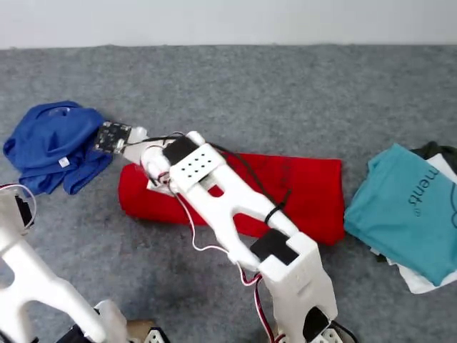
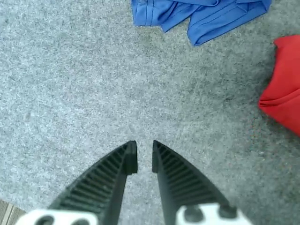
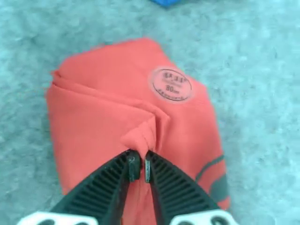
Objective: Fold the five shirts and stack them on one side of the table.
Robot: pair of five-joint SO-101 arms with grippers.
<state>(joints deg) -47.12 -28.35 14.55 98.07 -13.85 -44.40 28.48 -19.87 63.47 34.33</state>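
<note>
Closest to the lens is the right gripper point(image 3: 138, 166), which is closed on a small raised pinch of the red shirt point(image 3: 117, 108), close to the round label point(image 3: 170, 84) of this shirt. From above, the red shirt lies as a long folded band in the middle of the grey table cover point(image 1: 235, 78), and the right arm point(image 1: 235, 207) reaches across it to its end nearest the blue shirt point(image 1: 53, 143). The blue shirt lies crumpled and not yet folded, just beside that end. On the opposite side of the table, a folded teal shirt point(image 1: 403, 214) rests on top of a white shirt point(image 1: 421, 282), and a dark shirt point(image 1: 437, 150) shows behind them, so this side seems to be the stack. The left gripper point(image 2: 144, 157) hangs over bare cover with only a narrow gap between its fingertips and holds nothing. The step in hand seems to be the folding of the red shirt, with three shirts already stacked. The next move probably calls for letting go of the pinch and gripping the red shirt again near the same end.
</note>
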